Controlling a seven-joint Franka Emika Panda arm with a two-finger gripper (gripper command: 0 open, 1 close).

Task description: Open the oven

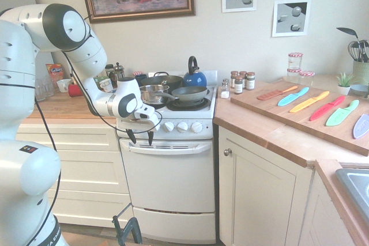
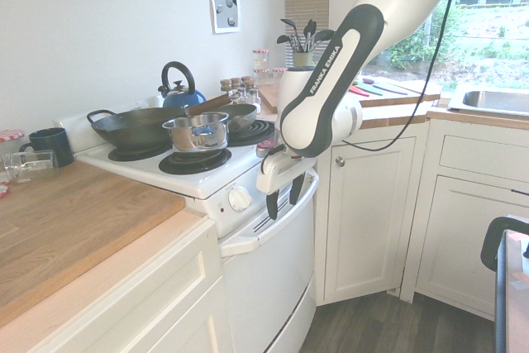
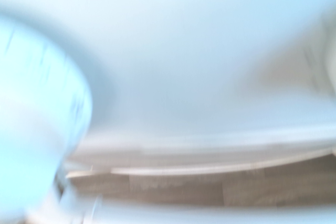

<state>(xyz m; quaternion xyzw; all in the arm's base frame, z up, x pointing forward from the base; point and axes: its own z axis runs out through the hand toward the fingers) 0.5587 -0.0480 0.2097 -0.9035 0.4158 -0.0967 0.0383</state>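
Observation:
The white oven stands between cream cabinets, its drop-down door closed and its wide bar handle running below the white knobs. My gripper points down at the handle's left end. It is open, and its dark fingertips sit just above and in front of the bar, holding nothing. The second exterior view shows the gripper over the handle in front of the oven. The wrist view is blurred: a white oven front above a strip of wood floor.
On the burners sit a steel pot, a dark wok, a frying pan and a blue kettle. A cream cabinet door adjoins the oven's right side. Coloured knives lie on a board; a sink lies beyond.

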